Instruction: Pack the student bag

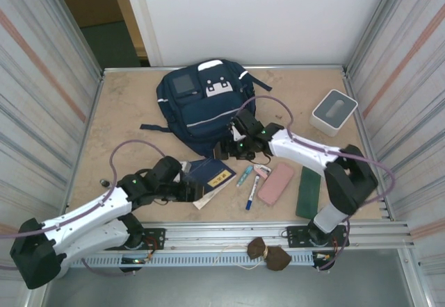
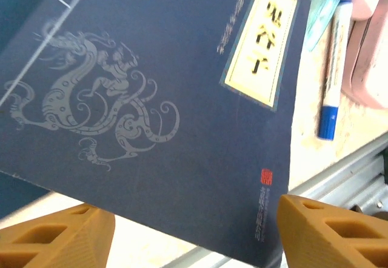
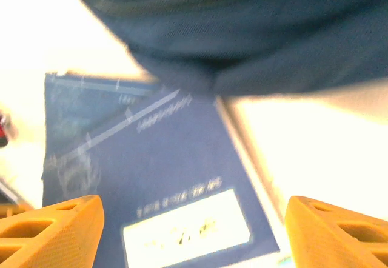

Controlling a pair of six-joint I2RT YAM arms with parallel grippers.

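We see the student bag (image 1: 201, 105) at 12 o'clock on the table (image 1: 125, 119), with the notebook (image 1: 212, 175) at its 6 o'clock. Our left hand (image 1: 186, 187) and right hand (image 1: 233, 147) are both spread by the notebook.

a navy notebook (image 1: 212, 175) lay near a teal pen (image 1: 244, 176), a blue-capped marker (image 1: 252, 193), a pink case (image 1: 276, 183) and a green case (image 1: 309, 192); a white box (image 1: 334, 112) stood well apart.
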